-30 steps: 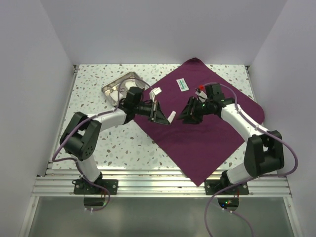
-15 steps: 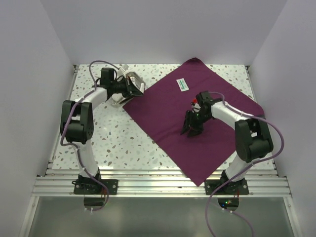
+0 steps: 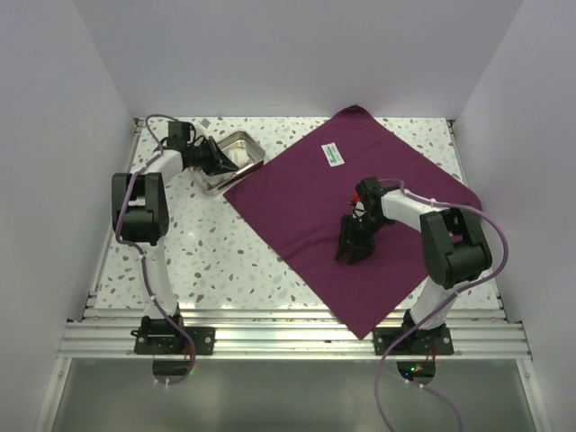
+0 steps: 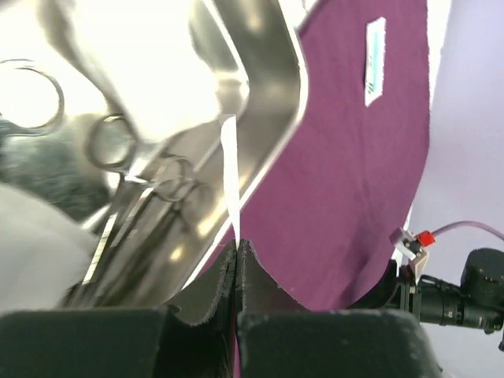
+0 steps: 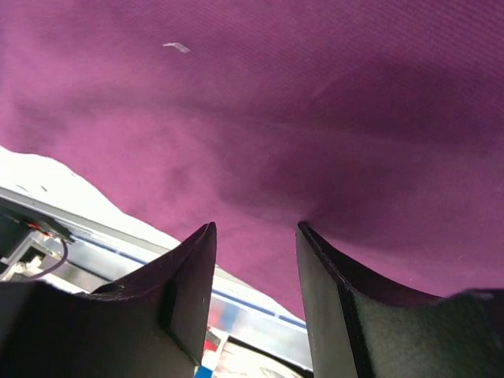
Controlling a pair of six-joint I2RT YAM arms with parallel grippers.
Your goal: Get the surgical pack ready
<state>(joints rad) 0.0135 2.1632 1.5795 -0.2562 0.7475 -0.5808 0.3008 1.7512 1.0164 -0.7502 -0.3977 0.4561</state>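
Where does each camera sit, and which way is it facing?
Top: above, behind the bases, looking down on cloth and tray; left arm, right arm show.
Left wrist: at the tray, facing across the cloth; shut jaws pinch a white slip.
Right wrist: low over the cloth, facing the near rail; its jaws open.
Top and left wrist share the packet.

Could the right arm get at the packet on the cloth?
Probably yes: the packet lies uncovered on the cloth, the right gripper hangs open and empty nearby, and the left gripper is off at the tray, pinching a white strip.
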